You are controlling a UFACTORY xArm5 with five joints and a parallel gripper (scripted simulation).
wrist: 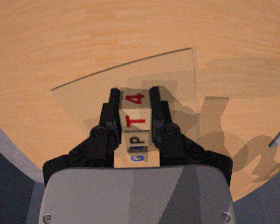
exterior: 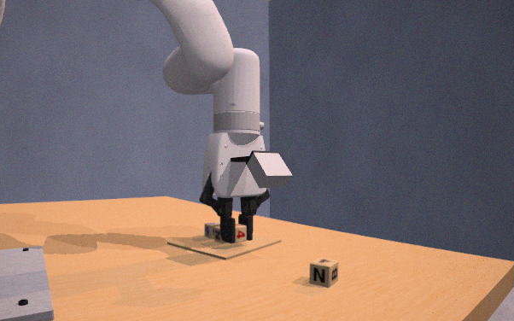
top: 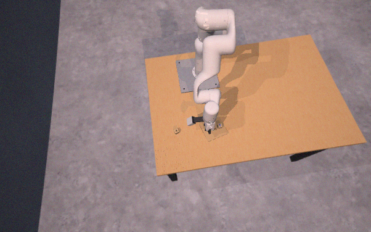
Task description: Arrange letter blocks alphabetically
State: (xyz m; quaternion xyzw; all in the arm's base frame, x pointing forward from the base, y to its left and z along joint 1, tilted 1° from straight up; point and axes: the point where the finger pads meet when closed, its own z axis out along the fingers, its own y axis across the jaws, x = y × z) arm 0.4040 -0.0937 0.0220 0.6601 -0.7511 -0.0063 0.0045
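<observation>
Left to right: as seen from the robot's base, looking at the mat.
Mat (top: 215, 136) (exterior: 266, 243) (wrist: 91, 95): lies flat on the table, bearing the row.
G block (top: 220, 125) (exterior: 209, 230) (wrist: 137, 158): at the left end, blue letter up, first in alphabetical order.
P block (exterior: 218, 234) (wrist: 138, 141): in the middle, between G and T, close enough to keep the spacing tight.
T block (exterior: 241, 234) (wrist: 135, 120): at the right end, red T up, red 4 on the side; seems down on the mat, completing G-P-T.
Gripper (top: 207, 131) (exterior: 239, 238) (wrist: 135, 99): clamped on the T block, fingers on its near and far sides, probably to avoid nudging P; release likely next, then a straight lift.
Fourth block (top: 176, 131) (exterior: 324, 273): well apart at far right, fully off the mat, as required; N and B on visible sides.
</observation>
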